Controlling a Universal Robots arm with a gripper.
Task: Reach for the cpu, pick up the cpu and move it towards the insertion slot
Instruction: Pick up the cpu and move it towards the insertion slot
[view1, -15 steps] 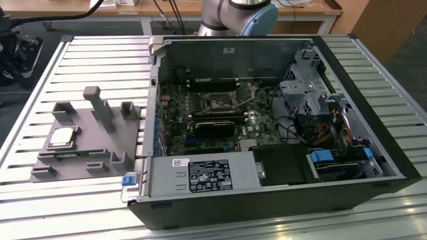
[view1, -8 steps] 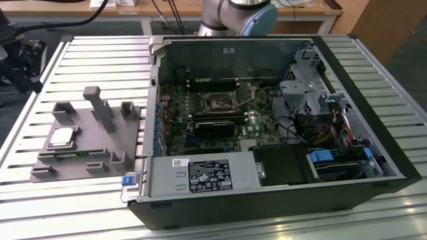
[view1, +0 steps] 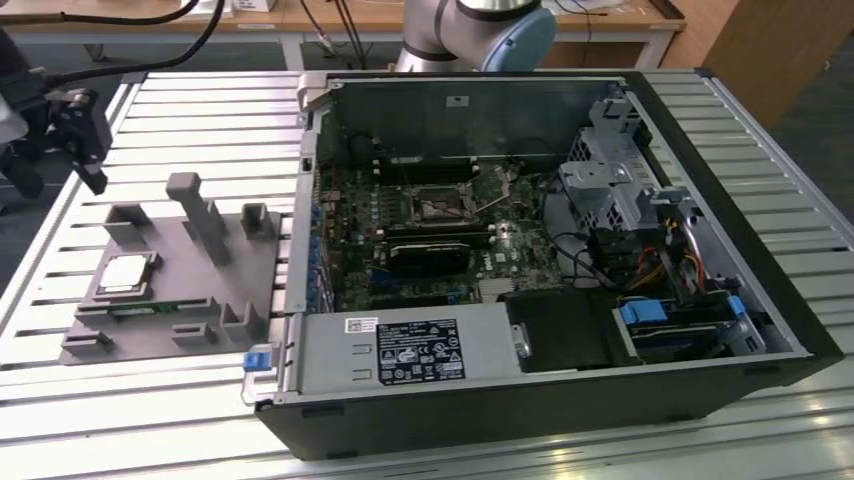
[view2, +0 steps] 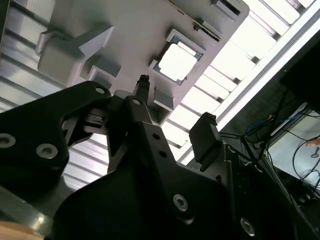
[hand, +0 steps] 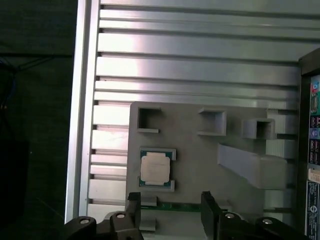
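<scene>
The cpu (view1: 124, 274), a small silver square chip, lies flat in a recess of the grey fixture plate (view1: 220, 285) at the exterior view's left. It also shows in both wrist views, as the cpu (hand: 155, 168) and the cpu (view2: 176, 62). My gripper (hand: 171, 201) is open and holds nothing. Its two black fingers (hand: 209, 200) stand apart from the chip, off one of its edges. The exterior view has the gripper (view1: 83, 150) raised above the table at the far left. The insertion slot (view1: 438, 205) is a dark square socket on the green board inside the open case.
Upright grey blocks (view1: 200, 215) rise from the fixture plate close to the cpu. The open computer case (view1: 534, 260) holds a long black card (view1: 427, 255), a drive cage (view1: 607, 190) and cables. Its metal wall (view1: 310, 180) stands between fixture and socket. A ribbed aluminium table (view1: 200, 110) lies underneath.
</scene>
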